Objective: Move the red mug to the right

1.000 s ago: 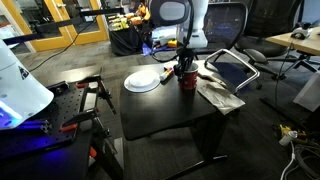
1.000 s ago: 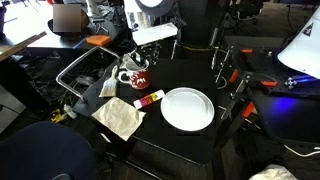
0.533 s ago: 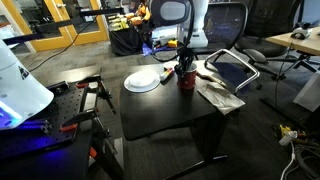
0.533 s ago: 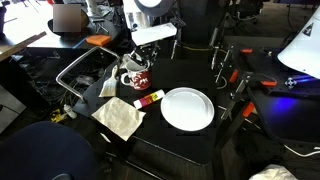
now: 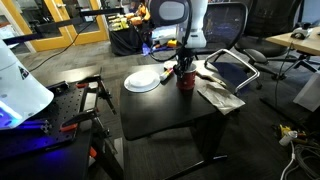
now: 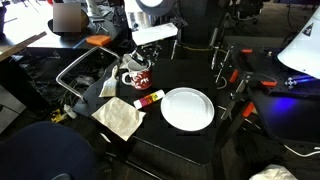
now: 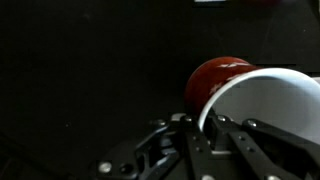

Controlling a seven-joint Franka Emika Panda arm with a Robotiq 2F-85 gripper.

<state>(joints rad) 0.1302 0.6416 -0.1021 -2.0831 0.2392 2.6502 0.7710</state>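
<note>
**Pinch on dark-red cylindrical mug [image 7: 218, 78], sideways carry ahead**

Jaws drawn in on the mug's pale rim, by the look of the wrist view: dark metal fingers [image 7: 196, 140] on either side of the whitish wall, no gap visible. Mug [image 6: 137, 79] upright on the far half of the black desk [image 6: 195, 70], directly under the wrist in both exterior views. Just beside it, a short yellow-and-red tube [image 6: 148, 99]; past that, a round white plate [image 6: 187, 108]; on the other flank, a crumpled pale cloth [image 6: 120, 117]. Probably gripped but not yet shifted. For a clean move: hold pressure steady on the thin wall, raise only enough to clear the desk, keep upright, travel level and slow, give tube and plate room, set down flat before letting go.
</note>
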